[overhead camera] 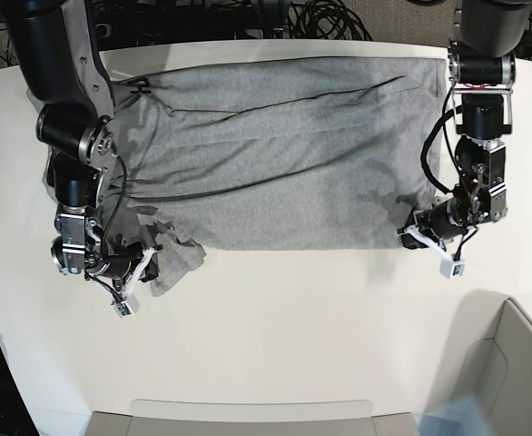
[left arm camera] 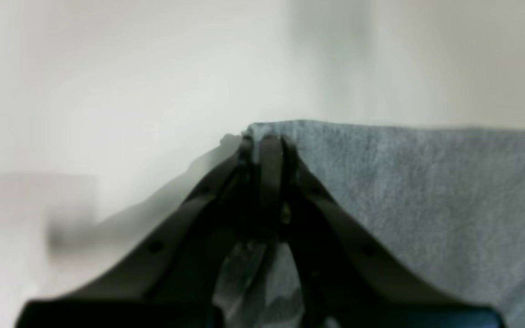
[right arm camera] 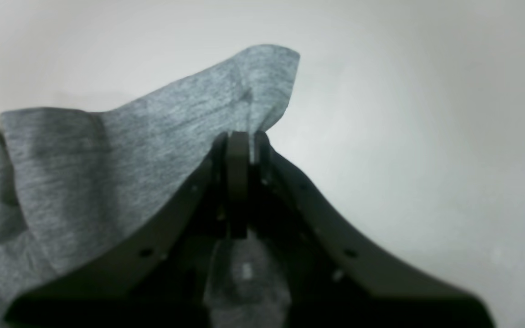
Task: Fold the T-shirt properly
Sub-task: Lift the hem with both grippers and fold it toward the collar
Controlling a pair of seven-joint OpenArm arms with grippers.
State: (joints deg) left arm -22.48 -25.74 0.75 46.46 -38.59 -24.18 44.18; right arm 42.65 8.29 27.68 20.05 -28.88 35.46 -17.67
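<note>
The T-shirt (overhead camera: pixel 275 154) lies spread out, plain grey side up, across the far half of the white table (overhead camera: pixel 293 318), with its near edge rumpled. The left gripper (left arm camera: pixel 267 141) is pinched tight on the shirt's near corner on its side. The right gripper (right arm camera: pixel 242 139) is likewise clamped on the other near corner, where cloth pokes up past the fingertips.

T-shirt (overhead camera: pixel 284 154) far edge behind both arms (top corners hidden), left-wrist background blurred
</note>
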